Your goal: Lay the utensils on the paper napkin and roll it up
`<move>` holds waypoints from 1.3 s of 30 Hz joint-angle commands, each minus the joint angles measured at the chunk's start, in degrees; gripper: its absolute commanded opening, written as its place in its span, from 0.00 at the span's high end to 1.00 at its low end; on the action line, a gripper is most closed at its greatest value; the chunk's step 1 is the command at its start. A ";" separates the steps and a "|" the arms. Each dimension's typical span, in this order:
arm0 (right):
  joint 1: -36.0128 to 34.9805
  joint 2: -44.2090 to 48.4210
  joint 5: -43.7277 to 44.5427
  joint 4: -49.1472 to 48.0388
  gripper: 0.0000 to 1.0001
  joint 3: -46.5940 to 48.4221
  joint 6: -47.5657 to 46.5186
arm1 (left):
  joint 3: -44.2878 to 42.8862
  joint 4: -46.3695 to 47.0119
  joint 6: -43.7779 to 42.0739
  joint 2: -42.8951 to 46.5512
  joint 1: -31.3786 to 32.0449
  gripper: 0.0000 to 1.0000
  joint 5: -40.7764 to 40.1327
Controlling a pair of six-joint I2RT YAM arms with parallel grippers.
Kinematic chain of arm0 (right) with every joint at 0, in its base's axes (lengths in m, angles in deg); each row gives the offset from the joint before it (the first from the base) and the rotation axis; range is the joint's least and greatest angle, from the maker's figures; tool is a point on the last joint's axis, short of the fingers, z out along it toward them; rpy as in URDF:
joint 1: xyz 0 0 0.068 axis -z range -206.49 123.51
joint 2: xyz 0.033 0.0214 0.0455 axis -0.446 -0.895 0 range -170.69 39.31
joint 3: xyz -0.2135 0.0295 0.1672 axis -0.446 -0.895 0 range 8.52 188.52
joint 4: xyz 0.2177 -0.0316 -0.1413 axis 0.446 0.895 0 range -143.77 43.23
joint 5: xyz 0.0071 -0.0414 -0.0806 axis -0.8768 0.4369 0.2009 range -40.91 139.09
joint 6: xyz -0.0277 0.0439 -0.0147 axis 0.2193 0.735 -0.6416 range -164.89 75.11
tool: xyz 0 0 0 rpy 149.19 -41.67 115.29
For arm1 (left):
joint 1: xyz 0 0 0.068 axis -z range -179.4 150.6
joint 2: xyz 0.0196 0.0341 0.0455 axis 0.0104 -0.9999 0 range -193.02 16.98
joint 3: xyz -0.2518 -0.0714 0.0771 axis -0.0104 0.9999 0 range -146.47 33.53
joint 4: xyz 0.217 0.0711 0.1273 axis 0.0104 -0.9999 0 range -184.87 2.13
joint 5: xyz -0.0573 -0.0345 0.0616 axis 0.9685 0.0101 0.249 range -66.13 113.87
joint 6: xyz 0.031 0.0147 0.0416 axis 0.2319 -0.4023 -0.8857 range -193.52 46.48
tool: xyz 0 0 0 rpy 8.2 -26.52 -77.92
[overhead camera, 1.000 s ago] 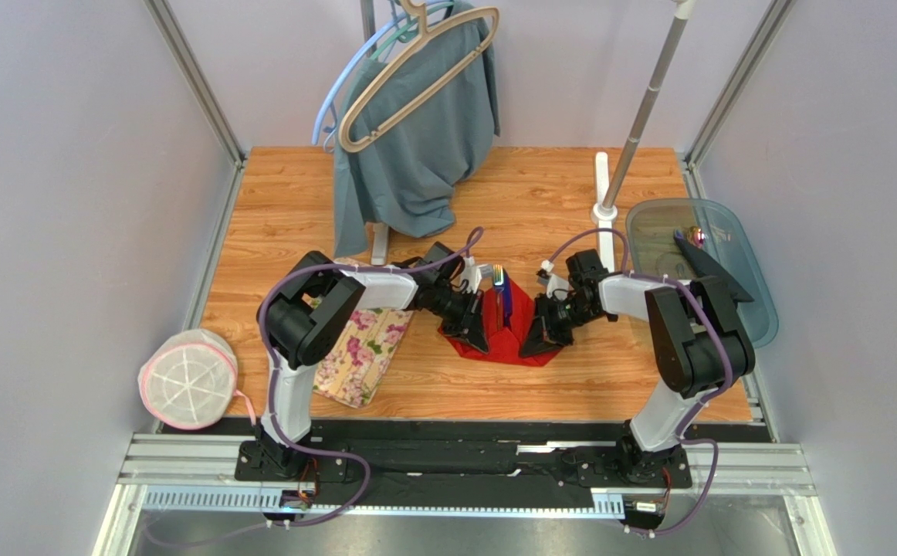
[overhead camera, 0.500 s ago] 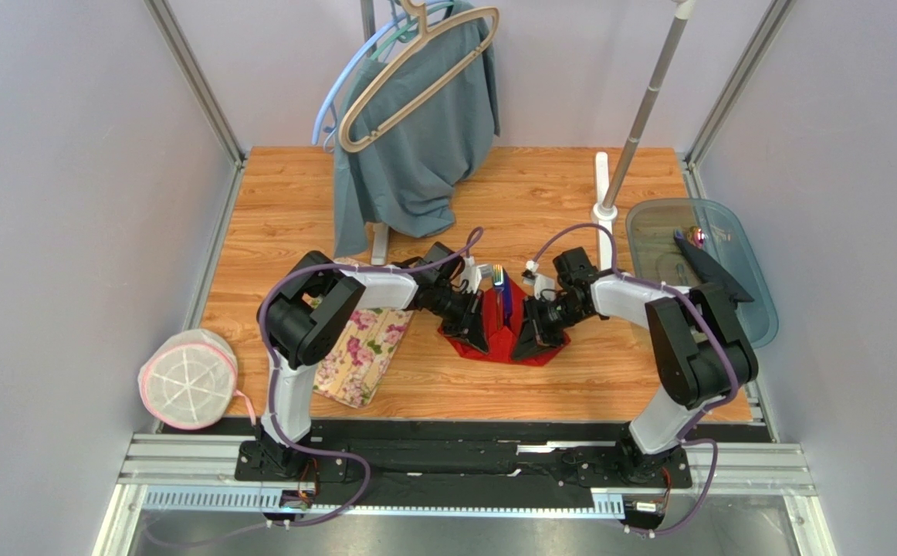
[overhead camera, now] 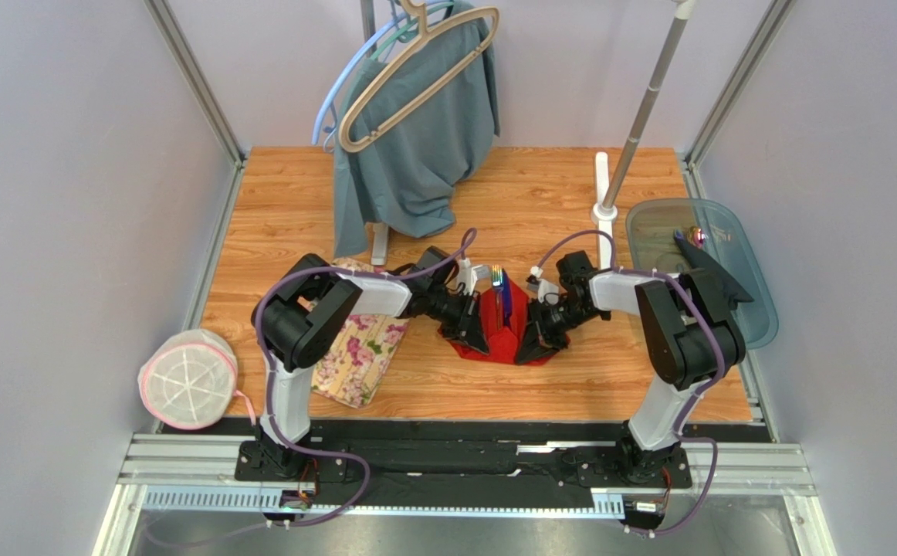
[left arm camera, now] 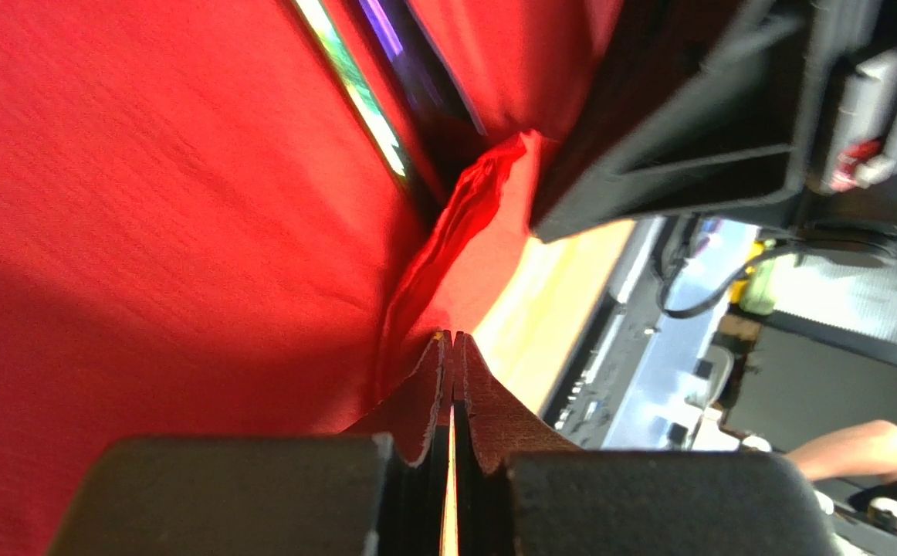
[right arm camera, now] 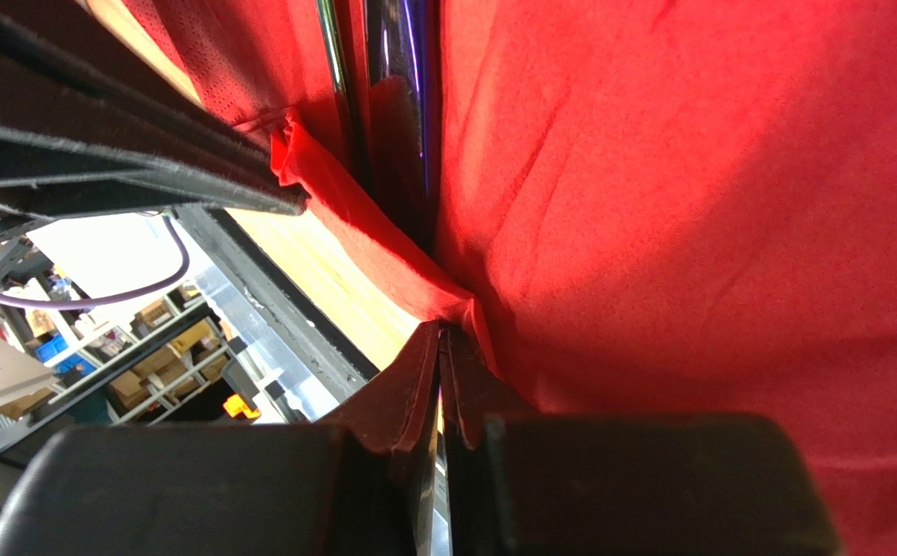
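The red paper napkin (overhead camera: 500,338) lies crumpled at mid-table, its sides drawn up round the utensils (overhead camera: 497,285). Their coloured ends stick out at the far side. In the left wrist view a green-yellow handle (left arm camera: 355,87) and a purple one (left arm camera: 384,29) lie in the fold of the napkin (left arm camera: 163,174). My left gripper (overhead camera: 476,331) (left arm camera: 453,341) is shut, and a pleat of the napkin's edge runs into its tips. From the other side, my right gripper (overhead camera: 533,334) (right arm camera: 443,334) is shut on a gathered fold of the napkin (right arm camera: 697,174), beside a purple utensil (right arm camera: 401,70).
A cream floral mat (overhead camera: 360,348) lies left of the napkin, under the left arm. A grey-green garment on hangers (overhead camera: 418,139) stands at the back, and a pole stand (overhead camera: 607,203) at the back right. A tinted tray (overhead camera: 755,301) lies at the right edge. A round white mesh pouch (overhead camera: 189,377) rests at the front left.
The right gripper has barely moved. The left gripper has stayed where it was, shut.
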 commanded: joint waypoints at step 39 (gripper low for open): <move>1.79 2.60 -3.39 4.18 0.86 2.81 -2.96 | -1.52 28.35 21.43 -9.67 -1.12 0.96 2.85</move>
